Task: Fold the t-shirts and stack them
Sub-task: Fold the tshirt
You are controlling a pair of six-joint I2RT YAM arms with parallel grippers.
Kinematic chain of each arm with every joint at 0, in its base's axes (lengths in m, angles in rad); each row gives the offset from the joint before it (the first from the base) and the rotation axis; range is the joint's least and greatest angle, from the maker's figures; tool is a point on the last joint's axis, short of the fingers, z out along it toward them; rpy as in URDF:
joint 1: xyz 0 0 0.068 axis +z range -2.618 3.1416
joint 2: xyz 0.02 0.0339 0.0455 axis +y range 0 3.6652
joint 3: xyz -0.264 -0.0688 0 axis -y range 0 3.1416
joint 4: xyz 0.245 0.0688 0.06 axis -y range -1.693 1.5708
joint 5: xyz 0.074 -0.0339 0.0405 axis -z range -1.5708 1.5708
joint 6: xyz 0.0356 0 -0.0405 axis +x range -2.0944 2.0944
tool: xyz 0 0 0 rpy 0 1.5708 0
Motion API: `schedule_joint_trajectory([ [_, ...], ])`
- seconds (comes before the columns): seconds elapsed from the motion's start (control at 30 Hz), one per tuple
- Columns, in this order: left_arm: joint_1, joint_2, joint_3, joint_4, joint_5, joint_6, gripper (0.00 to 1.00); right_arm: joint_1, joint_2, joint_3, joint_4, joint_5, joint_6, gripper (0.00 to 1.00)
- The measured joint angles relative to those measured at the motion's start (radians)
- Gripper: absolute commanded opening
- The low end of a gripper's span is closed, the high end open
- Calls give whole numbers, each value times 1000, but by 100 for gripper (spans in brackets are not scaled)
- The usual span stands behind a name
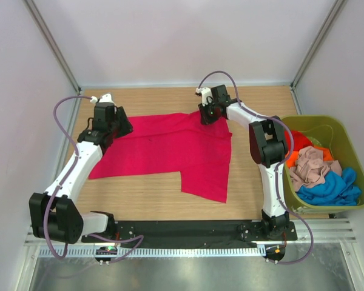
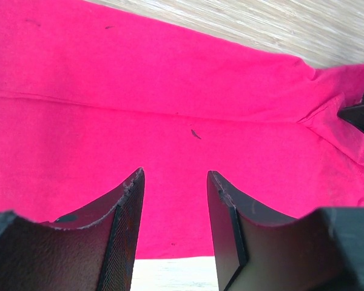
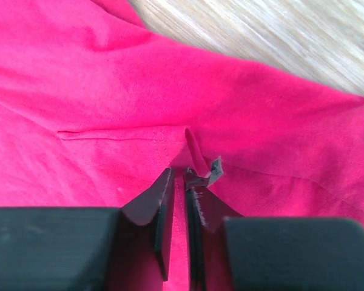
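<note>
One crimson t-shirt (image 1: 170, 145) | left fingers (image 2: 127, 212) spread above it | right fingers (image 3: 161, 194) pinching it

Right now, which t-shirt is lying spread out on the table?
The big crimson-red t-shirt. The orange-red t-shirt, the beige-pink t-shirt and the blue t-shirt sit crumpled in the green tub.

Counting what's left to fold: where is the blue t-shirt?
Top view: the blue t-shirt lies in the olive-green tub right of the right arm, at its near end, against the beige-pink shirt.
</note>
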Motion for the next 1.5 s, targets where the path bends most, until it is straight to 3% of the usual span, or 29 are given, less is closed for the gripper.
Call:
schedule_joint_trajectory([
  [0.1,0,2,0,0,6,-2,47,0,0,-1,-2,-6,0,14],
  [0.23,0,2,0,0,12,-3,47,0,-4,-8,-5,-5,3,33],
  [0.37,-1,2,0,1,19,-4,48,0,-4,-8,-4,-5,2,43],
  [0.8,-7,19,0,18,51,-5,48,-23,61,124,-31,-70,0,46],
  [0.97,-7,24,0,20,59,-5,48,-28,102,147,-43,-96,0,41],
  [1.33,-7,24,0,23,66,-5,48,-28,110,148,-33,-150,0,4],
  [1.5,-7,24,0,23,66,-6,48,-28,101,135,-27,-156,6,1],
])
